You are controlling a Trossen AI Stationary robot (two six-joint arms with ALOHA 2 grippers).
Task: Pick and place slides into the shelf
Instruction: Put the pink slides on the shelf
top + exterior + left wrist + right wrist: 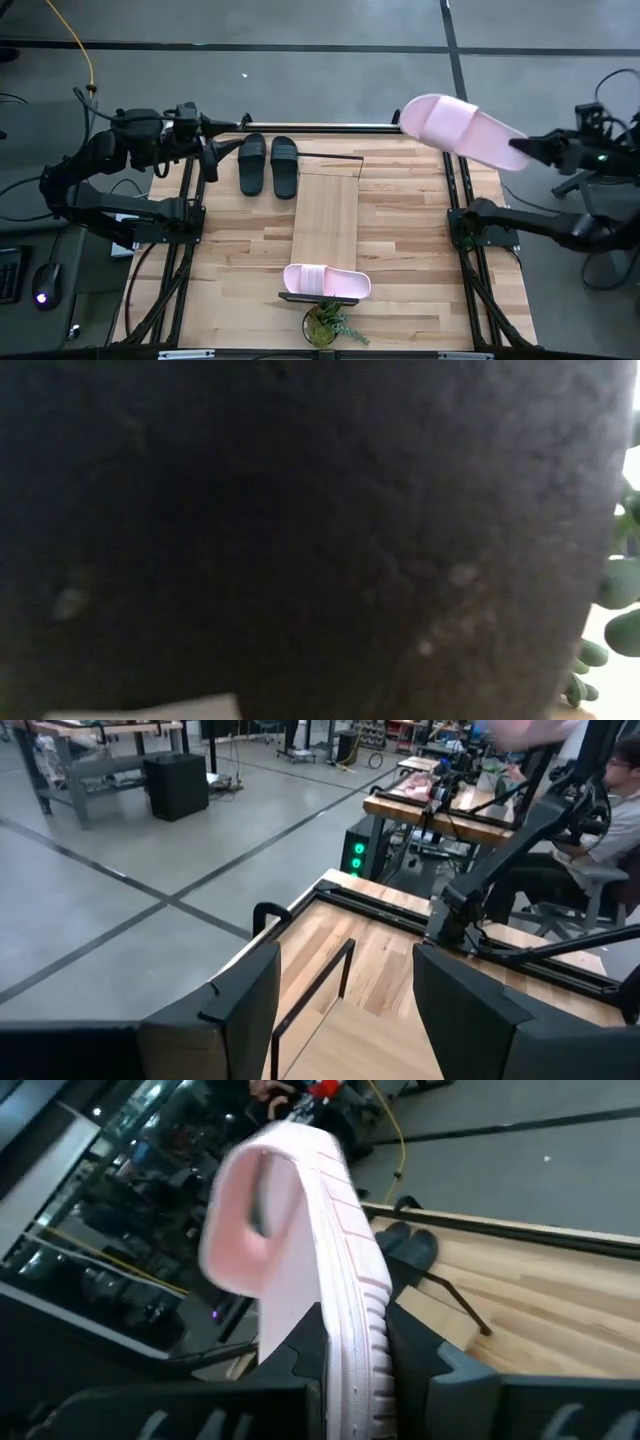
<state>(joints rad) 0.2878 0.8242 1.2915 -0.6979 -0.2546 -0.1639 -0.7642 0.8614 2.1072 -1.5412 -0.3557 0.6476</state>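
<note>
While the left gripper [212, 160] waits open-jawed by the black slides [267, 165], the right gripper [528, 152] has its jaws clamped on a raised pink slide [462, 130], which juts forward past them.

Small potted plant [328, 325] at the butcher-block table's [410, 240] near edge; computer mouse [41, 297] on a separate desk to the left.

The shelf [327, 222] runs down the surface's [420, 250] middle. 1 slide [326, 282] lies across its near end; 2 slides [268, 164] sit left of its far end; a plant [330, 325] stands just before it.
</note>
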